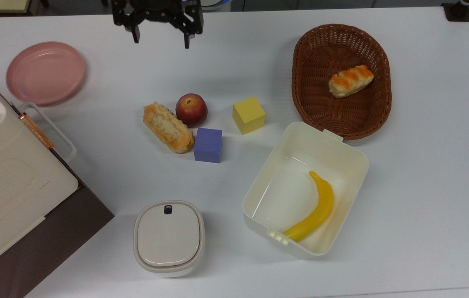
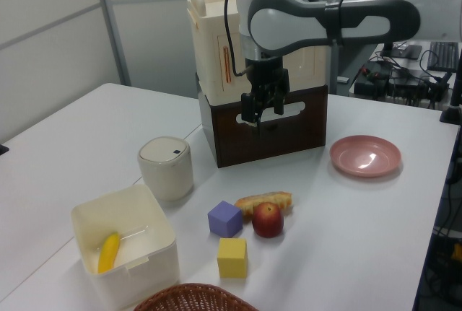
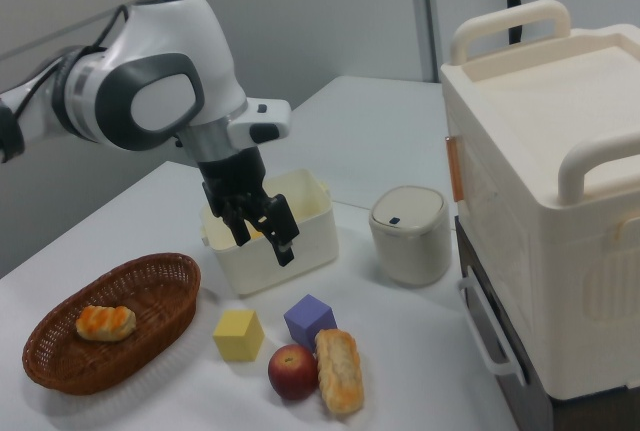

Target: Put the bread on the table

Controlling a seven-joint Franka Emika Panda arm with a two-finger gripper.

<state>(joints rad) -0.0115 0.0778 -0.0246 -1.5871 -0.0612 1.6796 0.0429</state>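
Bread (image 1: 168, 128) is lying flat on the table (image 1: 234, 58), slanting across the top view just left of the apple (image 1: 191, 109), with its near end touching or almost touching the purple cube (image 1: 208, 145); in the right view it is resting close beside the apple's right. Judging from that, the placing looks done. The gripper (image 1: 159, 37) is hanging above the far part of the table with its fingers (image 1: 186, 40) spread apart and gripping nothing, well clear of the loaf.

Going by its ridged, flaky-looking crust, the loaf is probably light and somewhat soft, so a hard squeeze could be denting it. If it needed lifting again, a gentle pinch across the narrow width near the middle would likely be balancing it best, approaching from the top view's left to avoid the apple and cube.
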